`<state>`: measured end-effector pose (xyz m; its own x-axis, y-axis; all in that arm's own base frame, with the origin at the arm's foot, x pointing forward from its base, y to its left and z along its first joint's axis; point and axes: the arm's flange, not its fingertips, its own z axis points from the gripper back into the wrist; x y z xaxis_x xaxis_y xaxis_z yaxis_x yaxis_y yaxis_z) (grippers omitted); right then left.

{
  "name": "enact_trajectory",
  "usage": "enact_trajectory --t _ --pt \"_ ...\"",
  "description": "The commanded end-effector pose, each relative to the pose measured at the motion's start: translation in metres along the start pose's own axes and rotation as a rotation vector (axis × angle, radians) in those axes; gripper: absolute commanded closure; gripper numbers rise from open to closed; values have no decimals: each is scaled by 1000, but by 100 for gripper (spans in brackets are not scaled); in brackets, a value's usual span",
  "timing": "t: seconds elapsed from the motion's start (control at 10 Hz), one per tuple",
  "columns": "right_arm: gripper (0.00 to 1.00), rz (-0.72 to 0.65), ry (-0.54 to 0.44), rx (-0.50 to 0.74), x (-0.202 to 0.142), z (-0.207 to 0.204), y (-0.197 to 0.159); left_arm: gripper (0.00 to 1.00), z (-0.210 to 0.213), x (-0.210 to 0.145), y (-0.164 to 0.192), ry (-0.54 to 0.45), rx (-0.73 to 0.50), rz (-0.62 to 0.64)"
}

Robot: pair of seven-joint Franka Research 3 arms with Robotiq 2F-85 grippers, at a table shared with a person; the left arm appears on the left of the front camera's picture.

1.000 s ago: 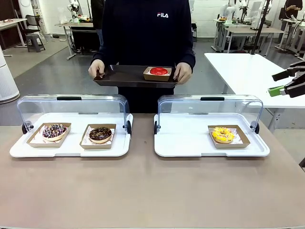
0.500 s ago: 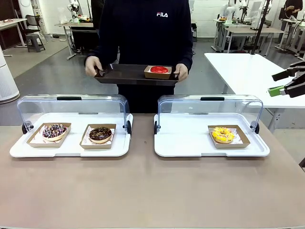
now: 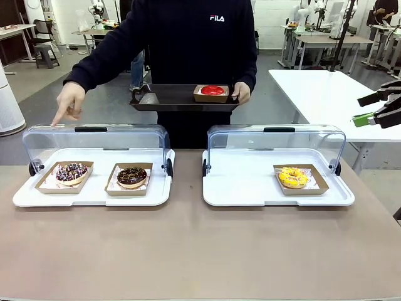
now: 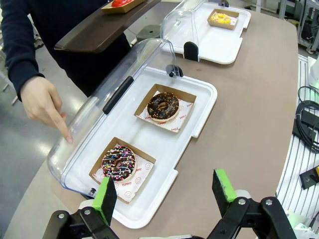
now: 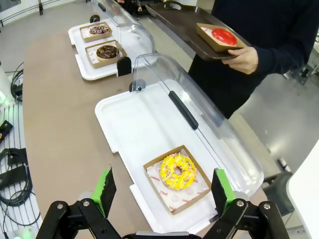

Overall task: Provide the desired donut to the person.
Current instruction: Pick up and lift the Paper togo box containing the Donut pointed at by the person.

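1. Brown table (image 3: 188,251) in a workshop room with a grey floor.
2. Sprinkled donut (image 3: 71,172) boxed in left tray (image 3: 25,197), under clear lid (image 3: 94,135).
3. Left gripper (image 4: 164,188) and right gripper (image 5: 162,191) spread wide, empty.
4. A second ago gripping serving tray (image 3: 169,97); now person's hand (image 3: 69,103) pointing down at that lid.

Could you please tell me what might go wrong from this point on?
The pointing hand is at the clear lid above the sprinkled donut; a reach there might bump it.
The chocolate donut sits beside it, so the wrong one could get picked.
The tray is held one-handed and might tip.
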<state>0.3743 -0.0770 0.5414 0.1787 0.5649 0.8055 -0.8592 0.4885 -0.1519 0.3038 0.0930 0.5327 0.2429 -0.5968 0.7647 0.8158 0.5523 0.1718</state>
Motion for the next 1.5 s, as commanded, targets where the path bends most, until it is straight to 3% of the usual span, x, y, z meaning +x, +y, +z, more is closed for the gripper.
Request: enact_trajectory --t 0.0,1.1,1.4 --pt "0 15 -4 13 -1 0 2 0 -1 0 0 -10 -5 0" --pt "0 15 -4 13 -1 0 2 0 0 0 0 0 0 0" --pt "0 15 -4 13 -1 0 2 0 -50 -25 13 307 -199 -69"
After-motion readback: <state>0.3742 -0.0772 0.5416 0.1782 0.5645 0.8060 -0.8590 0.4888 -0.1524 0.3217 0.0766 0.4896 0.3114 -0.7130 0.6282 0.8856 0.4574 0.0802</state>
